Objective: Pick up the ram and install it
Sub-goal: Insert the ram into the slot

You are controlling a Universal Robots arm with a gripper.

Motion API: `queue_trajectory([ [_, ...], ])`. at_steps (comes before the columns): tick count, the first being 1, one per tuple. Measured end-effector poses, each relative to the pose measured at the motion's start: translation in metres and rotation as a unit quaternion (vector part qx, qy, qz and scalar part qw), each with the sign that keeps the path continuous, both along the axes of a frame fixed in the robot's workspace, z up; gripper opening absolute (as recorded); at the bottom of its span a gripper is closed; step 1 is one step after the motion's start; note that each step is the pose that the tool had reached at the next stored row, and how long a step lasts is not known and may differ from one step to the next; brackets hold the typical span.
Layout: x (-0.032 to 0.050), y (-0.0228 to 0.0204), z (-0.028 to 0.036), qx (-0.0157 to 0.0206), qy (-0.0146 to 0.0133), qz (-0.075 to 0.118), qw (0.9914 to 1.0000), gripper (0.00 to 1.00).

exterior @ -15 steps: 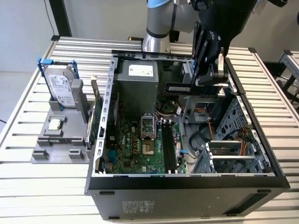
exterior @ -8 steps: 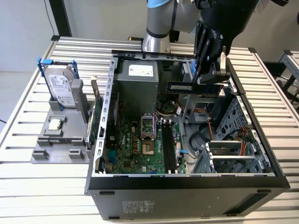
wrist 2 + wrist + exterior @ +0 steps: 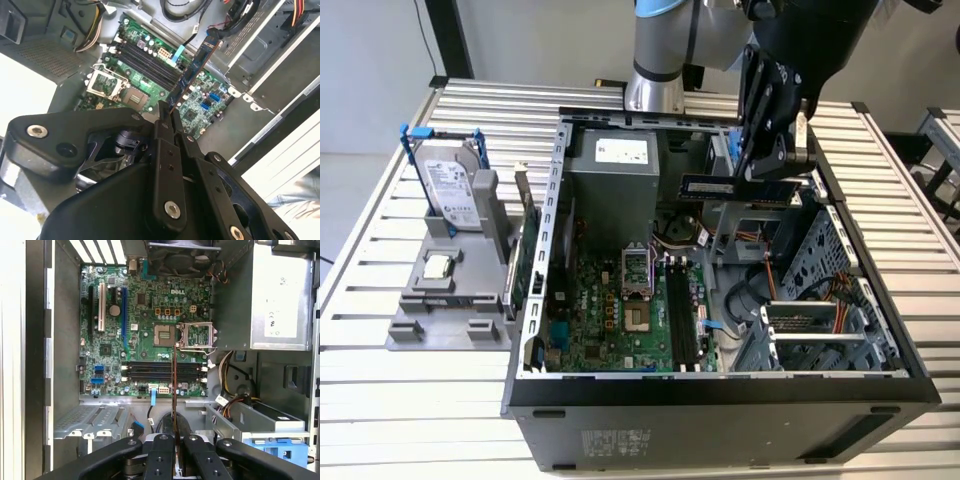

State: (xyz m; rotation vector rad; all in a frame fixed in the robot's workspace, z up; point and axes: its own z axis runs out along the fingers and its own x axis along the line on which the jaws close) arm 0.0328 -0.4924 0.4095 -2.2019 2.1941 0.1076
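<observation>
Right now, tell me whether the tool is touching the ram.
Touching. In the second wrist view the tool is clamped shut on the near end of the ram, with no gap between them.

Deep blue on the ram, held between matte black fingers. The motherboard shows bright green with long black slots running across it. The case is dark grey, nearly black. At the exterior view's left there's a silver hard drive edged in blue on a plain grey tray. The surface is striped in pale silver slats.
</observation>
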Motion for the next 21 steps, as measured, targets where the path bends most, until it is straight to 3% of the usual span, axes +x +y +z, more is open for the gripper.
queue_trajectory([
  [14,0.0006,0.0000,0.0000,0.0001,0.0000,-0.003,0.99999,0.00],
  [18,0.0006,0.0000,0.0000,0.0000,0.0000,-0.034,0.99943,0.00],
  [21,0.0006,0.0000,0.0000,0.0000,0.0000,-0.061,0.99811,0.00],
])
